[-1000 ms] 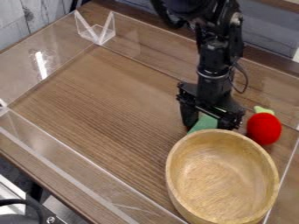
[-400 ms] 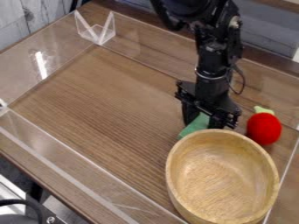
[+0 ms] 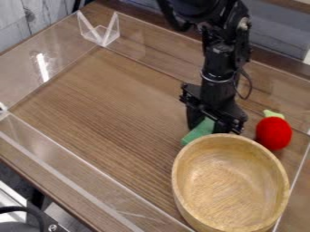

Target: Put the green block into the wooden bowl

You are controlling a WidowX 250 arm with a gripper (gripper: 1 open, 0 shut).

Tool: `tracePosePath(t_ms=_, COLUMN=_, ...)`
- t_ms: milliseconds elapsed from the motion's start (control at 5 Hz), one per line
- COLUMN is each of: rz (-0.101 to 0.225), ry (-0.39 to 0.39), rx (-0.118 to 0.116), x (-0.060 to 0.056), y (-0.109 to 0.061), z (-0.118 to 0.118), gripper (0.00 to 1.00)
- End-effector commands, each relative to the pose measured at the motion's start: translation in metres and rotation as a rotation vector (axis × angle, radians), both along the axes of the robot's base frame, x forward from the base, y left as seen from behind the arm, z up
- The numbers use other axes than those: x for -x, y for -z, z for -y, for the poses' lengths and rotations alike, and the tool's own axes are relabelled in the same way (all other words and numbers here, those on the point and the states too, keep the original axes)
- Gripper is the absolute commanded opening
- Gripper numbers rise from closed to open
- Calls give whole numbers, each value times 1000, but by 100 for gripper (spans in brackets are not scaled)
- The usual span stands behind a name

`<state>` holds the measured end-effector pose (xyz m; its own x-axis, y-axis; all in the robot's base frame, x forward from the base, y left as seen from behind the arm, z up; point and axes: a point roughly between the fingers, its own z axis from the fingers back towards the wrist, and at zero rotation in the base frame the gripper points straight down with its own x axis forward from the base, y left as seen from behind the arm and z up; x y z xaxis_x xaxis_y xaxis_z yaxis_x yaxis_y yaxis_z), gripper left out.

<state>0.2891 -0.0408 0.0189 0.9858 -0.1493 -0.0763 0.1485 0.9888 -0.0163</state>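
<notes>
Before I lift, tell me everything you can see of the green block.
The green block is small, light green and smooth-looking, with only part visible. It sits on the wooden table, right by the upper-left rim of the wooden bowl, outside it. The dark jaws are closed on it and cover the rest, so its full length and underside can't be told.

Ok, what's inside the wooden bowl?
Nothing shows in the wooden bowl: its bottom is bare wood. The green block is outside, behind the rim; the gripper and rim cover part of it.
</notes>
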Motion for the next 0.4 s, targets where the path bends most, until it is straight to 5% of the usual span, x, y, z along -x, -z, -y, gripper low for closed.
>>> tracePosePath(t_ms=0, rz=61, ry=0, rx=-6, x=-8, y=-23, z=-7, gripper=0)
tracePosePath(t_ms=200, rz=66, ry=3, rx=-18, x=-8, y=-29, z=-12, gripper=0)
